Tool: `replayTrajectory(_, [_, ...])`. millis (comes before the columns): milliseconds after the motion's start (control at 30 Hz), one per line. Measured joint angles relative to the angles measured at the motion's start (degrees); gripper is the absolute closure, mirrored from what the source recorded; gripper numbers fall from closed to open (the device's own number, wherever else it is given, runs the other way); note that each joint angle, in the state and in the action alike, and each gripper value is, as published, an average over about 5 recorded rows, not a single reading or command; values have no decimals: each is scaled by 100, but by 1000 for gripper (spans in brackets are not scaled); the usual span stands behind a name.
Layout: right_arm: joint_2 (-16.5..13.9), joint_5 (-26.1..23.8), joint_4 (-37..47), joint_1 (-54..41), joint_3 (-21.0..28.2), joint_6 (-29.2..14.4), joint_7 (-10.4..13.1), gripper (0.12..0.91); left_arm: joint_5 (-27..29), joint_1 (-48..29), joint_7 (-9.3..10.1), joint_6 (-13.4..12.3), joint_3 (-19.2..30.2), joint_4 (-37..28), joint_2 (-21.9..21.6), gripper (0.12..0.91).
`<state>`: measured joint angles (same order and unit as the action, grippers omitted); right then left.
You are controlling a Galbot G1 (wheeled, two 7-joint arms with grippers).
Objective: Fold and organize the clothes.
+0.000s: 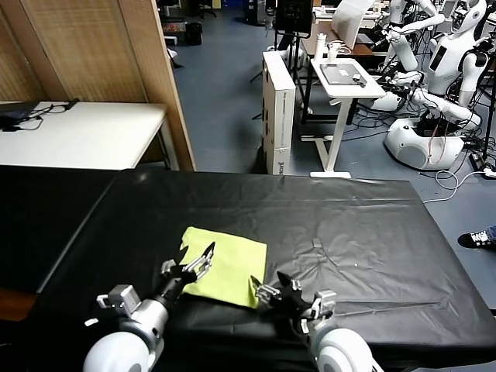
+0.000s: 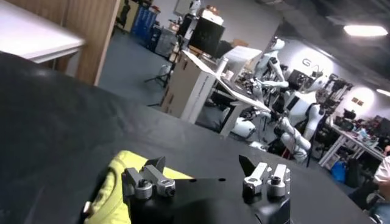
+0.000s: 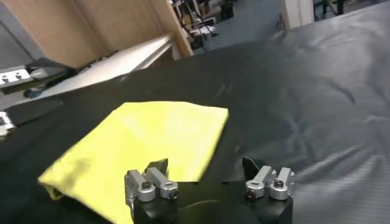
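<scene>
Only head view [image 1: 225,266] T-shirt whole – wrists partial

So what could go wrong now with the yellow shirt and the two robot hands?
The folded shirt lies near the table's front edge, so a push might slide it off. The left pincer hangs open over the shirt's left edge and could snag it, undoing the fold. The right pincer, open at the shirt's near right corner, might drag that corner out.

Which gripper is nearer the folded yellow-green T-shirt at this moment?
Right. The left gripper is open over the T-shirt, at its near left edge. The right gripper, also open, sits lower, at its near right corner.
</scene>
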<state>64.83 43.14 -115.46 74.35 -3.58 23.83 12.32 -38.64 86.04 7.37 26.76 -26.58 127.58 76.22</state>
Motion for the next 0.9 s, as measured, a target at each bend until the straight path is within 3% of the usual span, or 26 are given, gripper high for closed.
replayTrajectory(133, [-22, 11, -9, 1, -6, 8, -12, 719, 2, -19, 1, 0, -8, -14, 19, 123])
replayTrajectory(233, [-33, 13, -32, 17, -52, 7, -20, 853, -4, -34, 2, -5, -24, -19, 20, 123])
replayTrajectory(400, [-99, 21, -158, 113, -216, 82, -6, 874, -11, -31, 2, -13, -50, -22, 19, 123])
replayTrajectory(667, [-540, -86, -583, 410, -841, 676, 344, 875, -21, -50, -1, -28, -84, -55, 22, 123])
replayTrajectory(900, [-881, -132, -717, 484, -1163, 991, 296, 862, 1, -63, -32, -114, -97, -89, 63, 123])
